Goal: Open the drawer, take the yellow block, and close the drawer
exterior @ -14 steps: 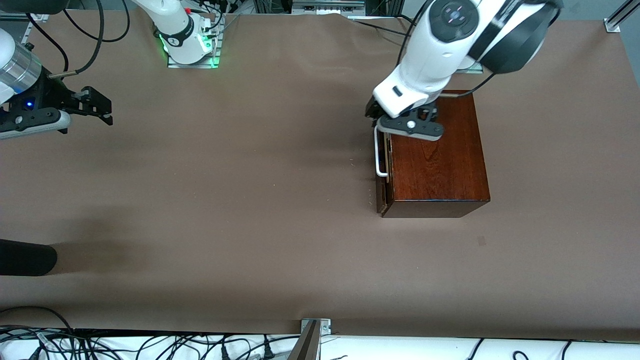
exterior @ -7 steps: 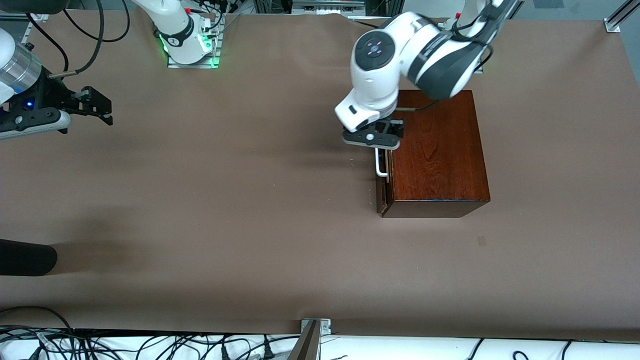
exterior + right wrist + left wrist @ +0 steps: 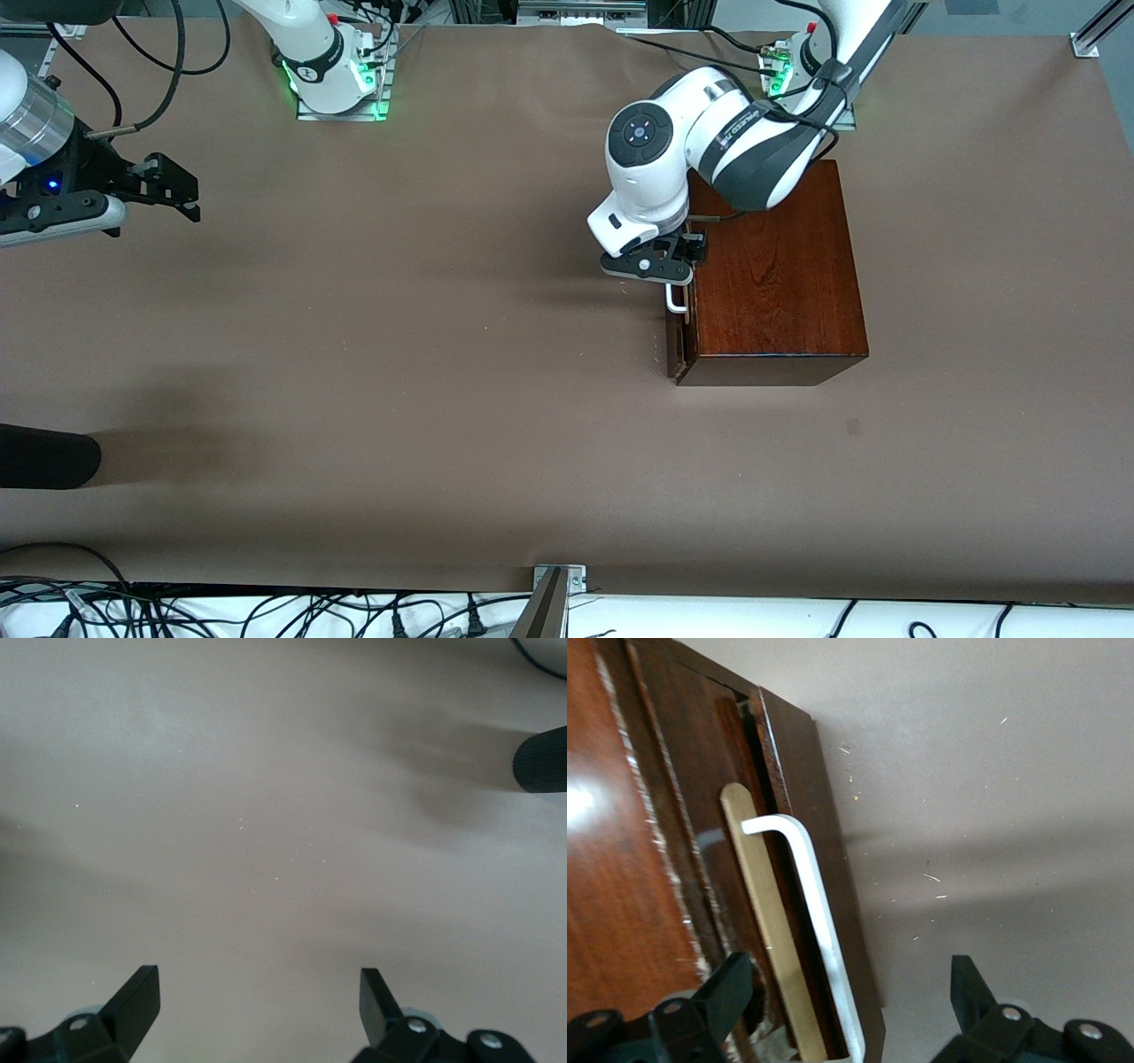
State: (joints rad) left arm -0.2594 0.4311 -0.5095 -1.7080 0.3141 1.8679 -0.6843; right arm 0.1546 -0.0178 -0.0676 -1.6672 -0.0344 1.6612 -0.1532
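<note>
The glossy reddish-brown box [image 3: 775,275] stands toward the left arm's end of the table. Its drawer [image 3: 677,341] has a dark front with a white loop handle [image 3: 675,303], facing the right arm's end. My left gripper [image 3: 660,266] is open low over the handle. In the left wrist view its fingers [image 3: 731,979] straddle the handle [image 3: 819,921], one over the box side and one over the table. A thin pale wood strip [image 3: 766,930] shows between drawer front and box. The yellow block is hidden. My right gripper [image 3: 177,188] waits open and empty over bare table [image 3: 261,988].
A black rounded object [image 3: 44,456] pokes in at the right arm's end of the table, nearer the camera; it also shows in the right wrist view [image 3: 540,757]. Cables and a metal bracket [image 3: 558,580] lie along the table's near edge.
The left arm swung off the box top and came down over the drawer handle, its gripper shifting toward the right arm's end. The right arm has not moved.
</note>
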